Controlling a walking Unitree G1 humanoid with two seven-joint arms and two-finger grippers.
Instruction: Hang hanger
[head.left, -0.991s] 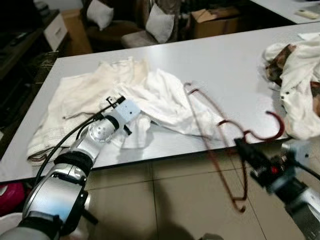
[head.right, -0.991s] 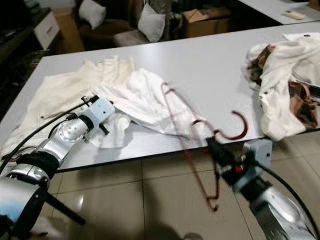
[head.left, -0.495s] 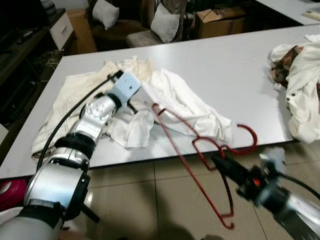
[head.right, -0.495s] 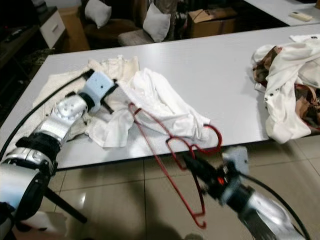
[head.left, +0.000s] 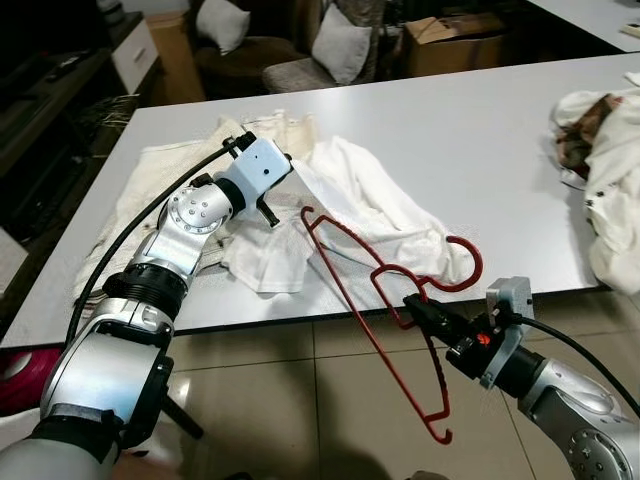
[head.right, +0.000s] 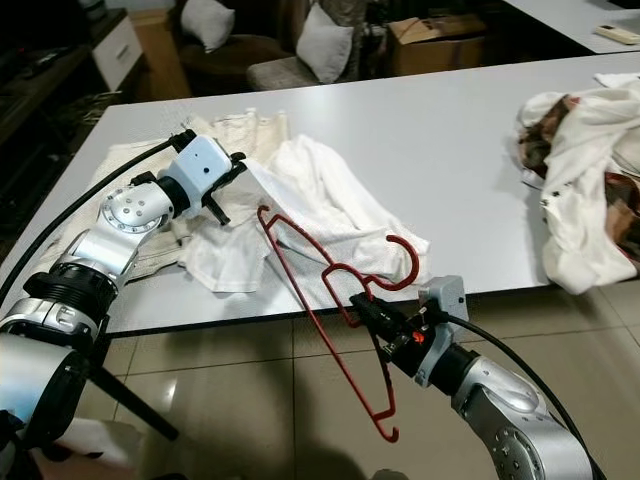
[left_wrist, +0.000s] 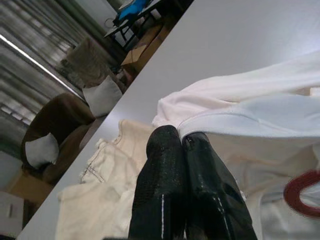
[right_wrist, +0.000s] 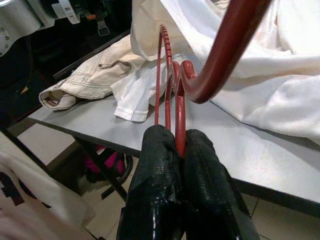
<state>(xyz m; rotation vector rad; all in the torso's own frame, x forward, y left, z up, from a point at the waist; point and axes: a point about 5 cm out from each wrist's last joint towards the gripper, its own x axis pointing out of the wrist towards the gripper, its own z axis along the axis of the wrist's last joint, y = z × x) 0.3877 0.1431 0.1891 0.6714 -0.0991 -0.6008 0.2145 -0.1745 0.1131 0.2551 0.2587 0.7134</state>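
A red wire hanger (head.left: 474, 272) is held off the table's front edge, its hook over the white shirt (head.left: 370, 200) and its lower bar hanging above the floor. My right gripper (head.left: 415, 308) is shut on the hanger's neck (right_wrist: 176, 120) just below the hook. My left gripper (left_wrist: 180, 137) is over the table, shut on a fold of the white shirt and holding it slightly raised. The hanger's far shoulder (head.left: 305, 212) reaches close under that raised fold. The shirt lies partly over a cream garment (head.left: 160, 190) on the white table (head.left: 480, 120).
A heap of white and brown clothes (head.left: 610, 170) sits at the table's right end. Beyond the table stand a brown sofa with pillows (head.left: 340, 45) and a cardboard box (head.left: 450, 40). Tiled floor (head.left: 300, 400) lies below the front edge, with a dark cabinet (head.left: 60, 90) at left.
My right gripper has carried the hanger left toward the shirt. My left gripper has risen, lifting a fold of the shirt. The camera has shifted too.
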